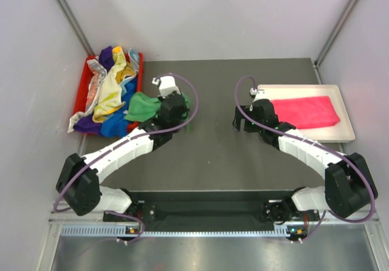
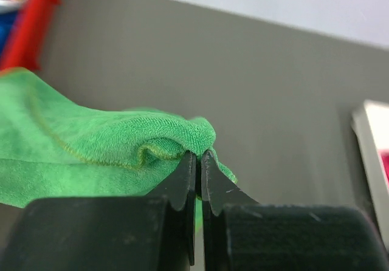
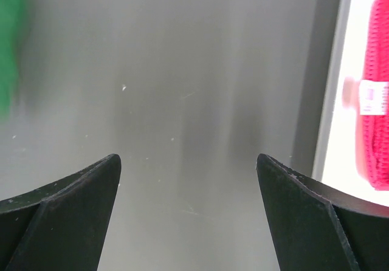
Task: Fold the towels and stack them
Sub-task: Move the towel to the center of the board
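My left gripper is shut on a green towel, pinching a bunched fold of it just right of the red bin; the left wrist view shows the fold between the closed fingertips. A folded bright pink towel lies on the white tray. It also shows in the right wrist view. My right gripper is open and empty over the bare grey table, left of the tray. Several crumpled towels fill the red bin.
The red bin sits at the back left against the wall. The white tray sits at the right edge of the grey table. Walls close in on both sides.
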`<state>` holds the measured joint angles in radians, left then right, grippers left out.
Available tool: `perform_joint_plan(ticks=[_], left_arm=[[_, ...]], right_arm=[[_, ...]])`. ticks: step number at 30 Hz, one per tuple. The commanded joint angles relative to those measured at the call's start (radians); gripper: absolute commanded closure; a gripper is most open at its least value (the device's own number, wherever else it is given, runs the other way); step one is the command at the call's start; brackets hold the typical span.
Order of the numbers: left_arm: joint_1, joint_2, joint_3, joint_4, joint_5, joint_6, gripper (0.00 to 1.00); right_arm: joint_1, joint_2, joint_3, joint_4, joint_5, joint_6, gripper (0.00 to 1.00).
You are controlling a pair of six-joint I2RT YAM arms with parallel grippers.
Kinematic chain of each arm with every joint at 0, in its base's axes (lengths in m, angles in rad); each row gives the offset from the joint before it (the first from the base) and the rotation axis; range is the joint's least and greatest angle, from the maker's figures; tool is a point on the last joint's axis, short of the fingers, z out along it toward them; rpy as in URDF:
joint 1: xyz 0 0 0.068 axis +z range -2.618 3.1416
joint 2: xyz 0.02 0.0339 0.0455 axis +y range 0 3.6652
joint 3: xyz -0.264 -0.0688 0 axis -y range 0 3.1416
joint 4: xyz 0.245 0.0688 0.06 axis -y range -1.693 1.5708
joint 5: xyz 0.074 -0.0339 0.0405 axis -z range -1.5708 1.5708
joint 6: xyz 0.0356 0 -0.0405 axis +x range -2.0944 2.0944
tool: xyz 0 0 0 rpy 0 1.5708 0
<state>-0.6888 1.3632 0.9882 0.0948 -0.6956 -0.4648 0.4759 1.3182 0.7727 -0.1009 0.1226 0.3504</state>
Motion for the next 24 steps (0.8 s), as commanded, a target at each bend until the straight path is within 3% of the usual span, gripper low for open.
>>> perform_joint_plan(ticks=[1,13,20,24], left_arm=[[-0.141,-0.019,0.047,-0.073,-0.002,-0.017,1.0],[-0.65,0.028,-0.176,-0.185,0.073,-0.374,1.0],[-0.801,-0.038,-0.327,-0.273,0.165,-0.656,1.0],[-0.83,-0.091,-0.321,-0.448,0.192,-0.736,1.0]], right_arm=[[0.012,-0.004,0.036,0.021,0.061,-0.005,0.07],[0.006,-0.022,0.014,0.006,0.095,0.032,0.07],[0.033,0.038,0.023,0.04,0.026,0.016,0.08],[0.075,0.134,0.127,0.024,0.014,-0.017,0.08]])
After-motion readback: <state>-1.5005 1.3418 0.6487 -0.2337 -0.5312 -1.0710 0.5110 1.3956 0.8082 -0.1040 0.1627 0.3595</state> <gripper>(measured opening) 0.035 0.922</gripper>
